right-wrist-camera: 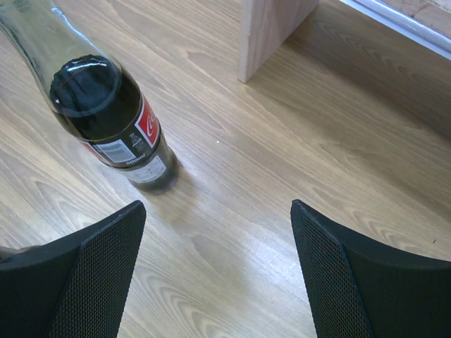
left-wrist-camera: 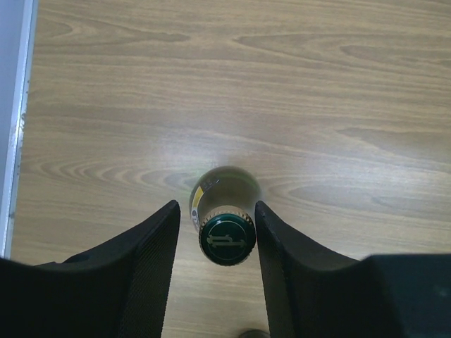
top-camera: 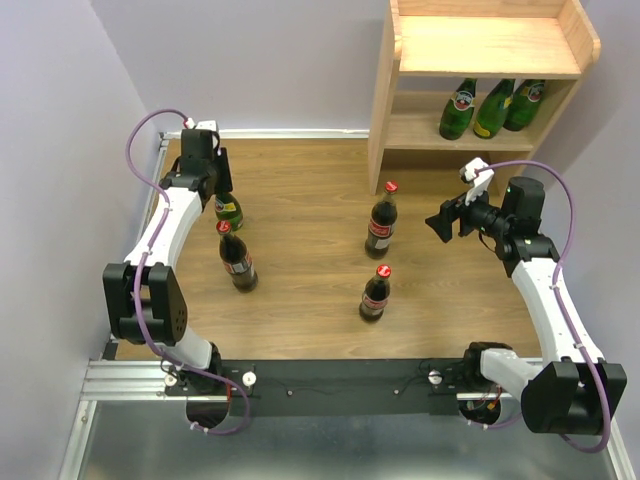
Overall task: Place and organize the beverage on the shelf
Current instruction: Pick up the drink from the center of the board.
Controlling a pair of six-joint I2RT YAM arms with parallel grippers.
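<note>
My left pincer [left-wrist-camera: 215, 211] straddles neck of green bottle [left-wrist-camera: 226, 240] at far-left of counter [top-camera: 310, 190]. One finger sits at cap edge, thin gap at the other; cannot tell whether clamped. Bottle upright, long axis vertical, cap facing my wrist camera. Cap dark green with gold emblem, unreadable.

My right pincer [right-wrist-camera: 217, 211] spread wide, empty, near shelf [top-camera: 381, 110].

Cola bottle [right-wrist-camera: 116, 120] before it stands upright. Red label, white script partly seen, "500ml" beneath.

Three green bottles [top-camera: 493, 107] side by side on shelf's lower tier.
</note>
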